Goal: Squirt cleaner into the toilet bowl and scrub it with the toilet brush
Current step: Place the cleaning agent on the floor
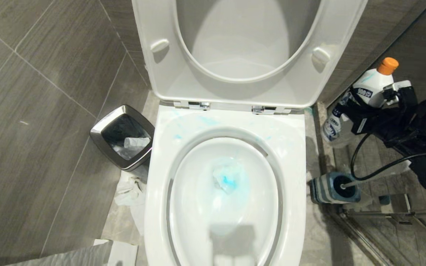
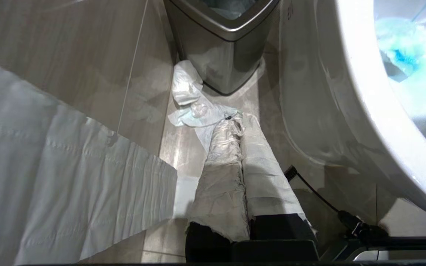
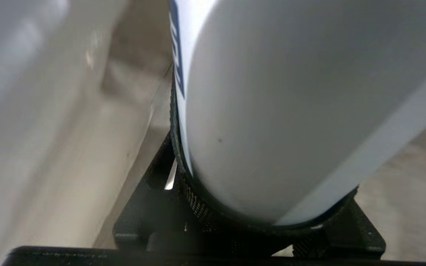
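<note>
White bottle (image 1: pixel 374 87) in right gripper (image 1: pixel 377 101) has a blue label reading "900".

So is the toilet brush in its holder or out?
In: the toilet brush sits in its striped holder on the floor, right of the toilet bowl.

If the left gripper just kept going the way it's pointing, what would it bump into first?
Probably the crumpled white paper on the floor, right past the left gripper. Behind it stands the steel bin. Depth is hard to judge, so it might hit the floor first.
</note>
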You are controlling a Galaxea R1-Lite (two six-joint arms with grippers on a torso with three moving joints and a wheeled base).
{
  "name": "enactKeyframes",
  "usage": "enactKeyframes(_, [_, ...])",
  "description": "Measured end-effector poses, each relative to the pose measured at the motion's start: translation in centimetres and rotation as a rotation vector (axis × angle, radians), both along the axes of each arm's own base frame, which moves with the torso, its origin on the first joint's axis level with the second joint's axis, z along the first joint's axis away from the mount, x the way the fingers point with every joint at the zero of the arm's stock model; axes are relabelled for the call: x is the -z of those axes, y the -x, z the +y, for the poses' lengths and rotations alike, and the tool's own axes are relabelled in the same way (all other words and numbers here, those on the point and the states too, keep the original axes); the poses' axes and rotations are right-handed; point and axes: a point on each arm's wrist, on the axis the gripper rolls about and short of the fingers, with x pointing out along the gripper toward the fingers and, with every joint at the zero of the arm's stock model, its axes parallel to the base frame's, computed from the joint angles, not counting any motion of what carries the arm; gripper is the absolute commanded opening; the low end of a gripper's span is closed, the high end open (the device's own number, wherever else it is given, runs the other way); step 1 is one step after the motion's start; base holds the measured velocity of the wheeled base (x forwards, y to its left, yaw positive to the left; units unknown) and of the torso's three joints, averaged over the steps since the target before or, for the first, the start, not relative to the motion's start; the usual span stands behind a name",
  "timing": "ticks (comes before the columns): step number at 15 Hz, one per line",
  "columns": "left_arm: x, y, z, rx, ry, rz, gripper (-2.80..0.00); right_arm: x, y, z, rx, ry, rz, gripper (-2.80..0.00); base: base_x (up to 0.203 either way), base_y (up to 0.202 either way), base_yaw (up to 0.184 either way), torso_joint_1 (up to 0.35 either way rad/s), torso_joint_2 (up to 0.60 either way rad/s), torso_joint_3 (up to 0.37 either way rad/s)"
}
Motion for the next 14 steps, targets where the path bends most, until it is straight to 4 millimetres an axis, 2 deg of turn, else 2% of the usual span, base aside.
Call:
enactKeyframes(7, [0.0,0.0,0.0,0.000,0.005,-0.002,-2.80,3.1,-4.4,0.2,-0.051,0.019,-0.013,-2.80,0.000,0.000,0.000,0.001,0.00,-0.195])
enactKeyframes(14, [0.0,0.0,0.0,0.000,0.006,-0.001,-2.80,4.6,-8.4,1.0,-0.059,0.026,-0.093,-2.80,0.000,0.000,0.000,0.005,0.00,-0.187])
